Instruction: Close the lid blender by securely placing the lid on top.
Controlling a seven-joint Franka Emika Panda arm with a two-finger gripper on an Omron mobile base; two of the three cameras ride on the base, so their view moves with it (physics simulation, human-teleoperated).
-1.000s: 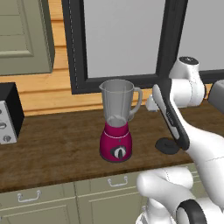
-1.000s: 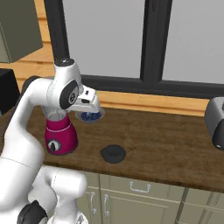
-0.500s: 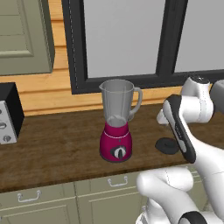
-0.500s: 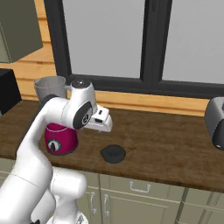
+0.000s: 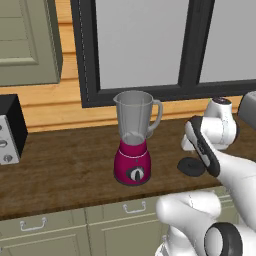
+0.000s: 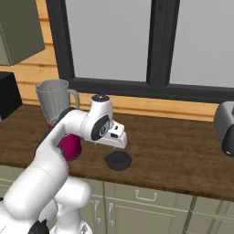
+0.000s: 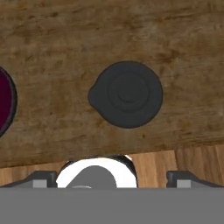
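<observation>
The lid point(image 7: 127, 94), a flat black disc with a raised centre, lies on the wooden counter right of the blender; it is also seen as the lid point(image 6: 118, 161) and the lid point(image 5: 191, 166). The blender point(image 5: 132, 142) stands upright, its clear grey jar point(image 6: 52, 97) uncovered on a magenta base point(image 6: 71, 146). My gripper point(image 6: 119, 142) hangs a short way above the lid, pointing down. In the hand view my gripper point(image 7: 111, 178) is open, its fingertips point(image 7: 41, 177) far apart with nothing between them. The lid sits just ahead of them.
A black-and-silver boxy appliance point(image 5: 7, 131) stands at the counter's left end. A dark grey appliance point(image 6: 225, 129) sits at the right end. A dark-framed window point(image 5: 137, 45) backs the counter, and cabinet drawers point(image 6: 146, 196) run below its front edge.
My arm has swung away from the blender jar to the right and down, bringing the gripper over the lid. The lid and blender have not moved.
</observation>
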